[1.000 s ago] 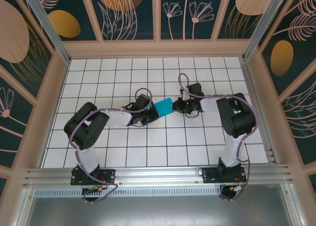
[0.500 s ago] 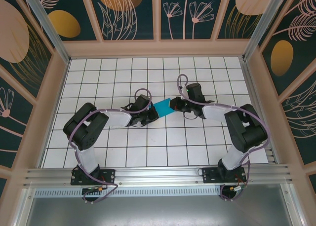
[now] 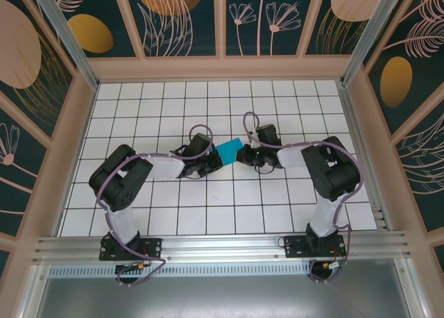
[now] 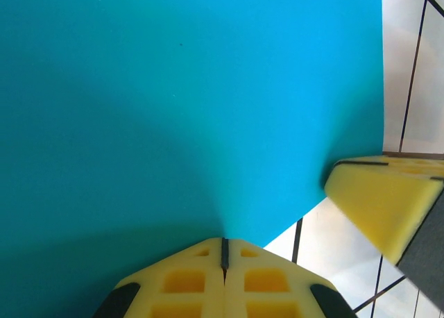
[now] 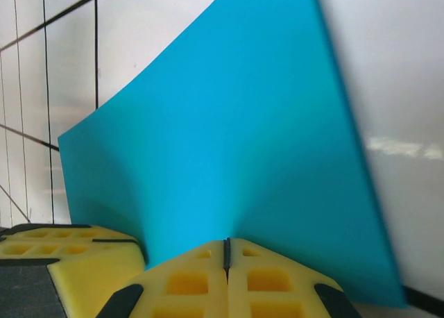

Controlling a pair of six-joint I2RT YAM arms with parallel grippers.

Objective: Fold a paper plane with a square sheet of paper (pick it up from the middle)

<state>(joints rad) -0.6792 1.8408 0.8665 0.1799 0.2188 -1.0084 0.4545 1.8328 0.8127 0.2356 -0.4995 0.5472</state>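
Note:
The square sheet of paper (image 3: pixel 229 151), bright cyan-blue, hangs between both grippers over the middle of the table. My left gripper (image 3: pixel 219 159) is shut on its left edge. In the left wrist view the yellow jaws (image 4: pixel 224 243) pinch the sheet (image 4: pixel 173 110) with no gap. My right gripper (image 3: pixel 241 155) is shut on the opposite edge, and its jaws (image 5: pixel 227 243) meet on the paper (image 5: pixel 229 144). Each wrist view catches the other gripper's yellow fingers (image 4: pixel 381 200) (image 5: pixel 69 255) close by. The sheet bows slightly between the grips. The paper plane is out of view.
The white grid table (image 3: pixel 208 200) spreads all round the grippers. Wooden-framed patterned walls (image 3: pixel 222 67) close in the back and sides. An aluminium rail (image 3: pixel 222 247) runs along the near edge by the arm bases.
The right arm's elbow swung outward and came back, and its gripper edged a little left toward the left gripper. The left arm stayed still. Both grips on the paper held.

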